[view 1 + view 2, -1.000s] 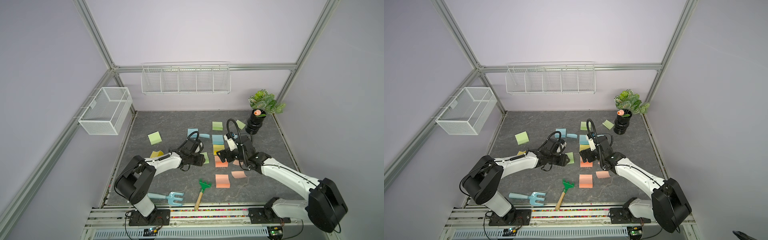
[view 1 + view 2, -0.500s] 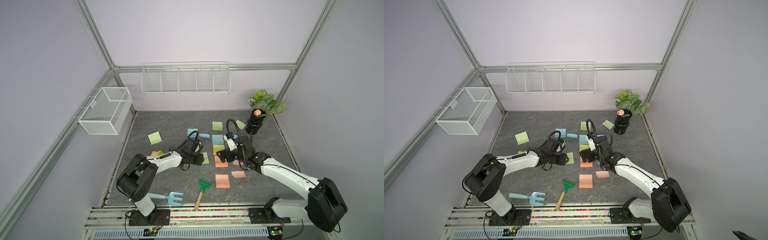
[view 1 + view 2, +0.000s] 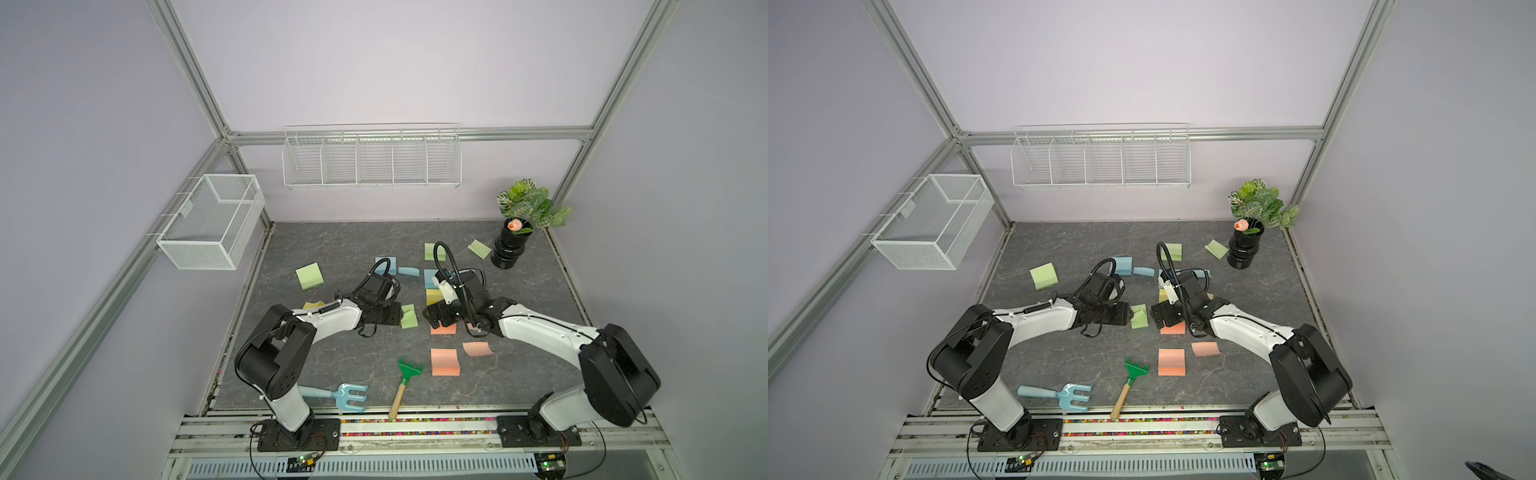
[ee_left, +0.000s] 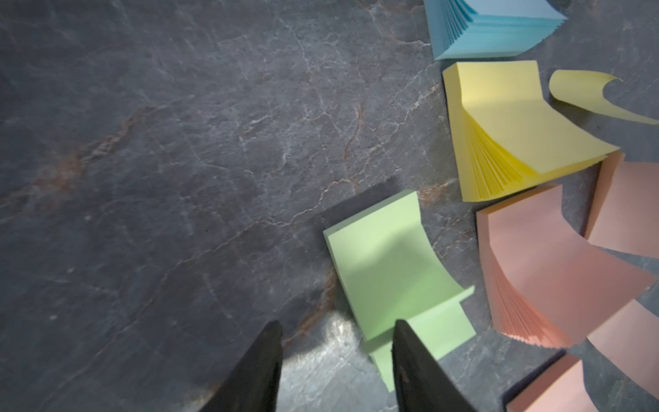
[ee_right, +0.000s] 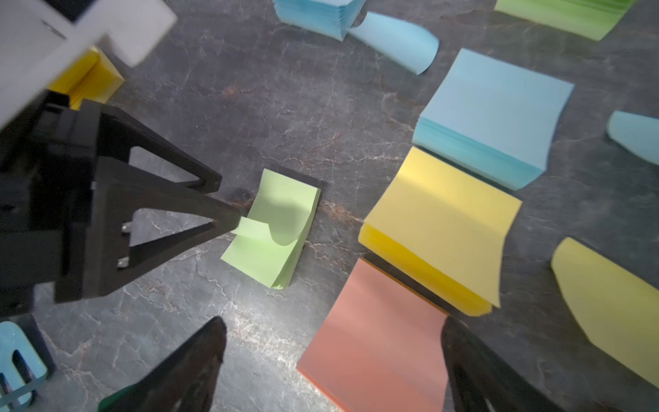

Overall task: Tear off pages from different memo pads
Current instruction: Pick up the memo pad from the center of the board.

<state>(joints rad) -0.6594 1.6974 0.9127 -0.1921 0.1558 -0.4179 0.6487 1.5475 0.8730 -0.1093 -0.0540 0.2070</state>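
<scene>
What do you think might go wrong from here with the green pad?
The left gripper has its jaws apart, one fingertip at the curled top page, so the page may slip free. Nothing pins the green pad; the right gripper hangs open over the orange pad, so a pull could drag the whole pad.

Memo pads (image 3: 432, 296) crowd centre; more pads, garden tools and a plant beyond them

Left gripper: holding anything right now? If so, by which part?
Nothing clamped: the left gripper stands with jaws apart. The curled-up edge of the green page just touches one fingertip, above the green pad. Whether it sticks there can't be told.
</scene>
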